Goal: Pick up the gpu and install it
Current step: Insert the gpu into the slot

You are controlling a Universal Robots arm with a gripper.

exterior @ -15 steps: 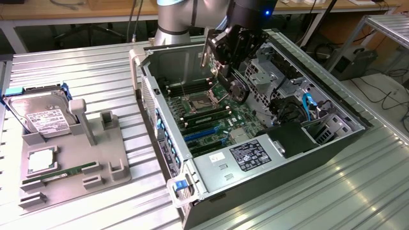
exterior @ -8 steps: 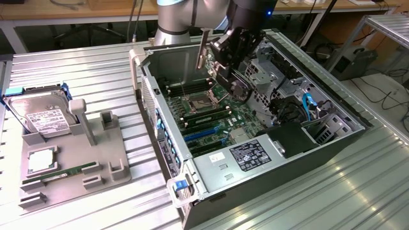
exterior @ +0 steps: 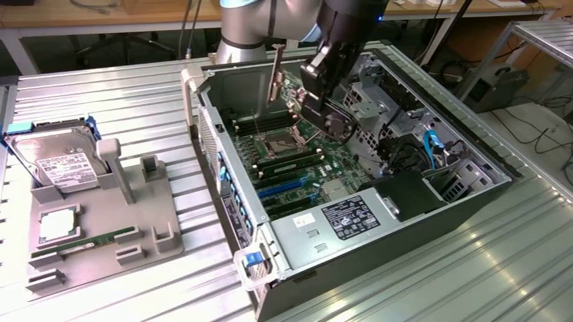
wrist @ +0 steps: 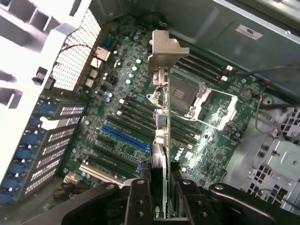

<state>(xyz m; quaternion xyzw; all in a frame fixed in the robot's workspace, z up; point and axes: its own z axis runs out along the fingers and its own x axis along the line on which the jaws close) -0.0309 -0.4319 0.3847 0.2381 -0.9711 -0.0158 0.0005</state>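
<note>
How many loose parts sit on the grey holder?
3: hard drive at its far end, silver square chip nearer, green memory stick beside that chip; none apparently hidden.

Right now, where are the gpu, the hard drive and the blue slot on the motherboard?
gpu (wrist: 164, 51): wrist view, on its silver bracket.
hard drive (exterior: 64, 169): exterior view, on its white label.
blue slot (wrist: 125, 137): wrist view, middle of the slot.

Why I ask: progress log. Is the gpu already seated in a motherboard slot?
No, the gripper holds the gpu in the air above the motherboard.
</note>
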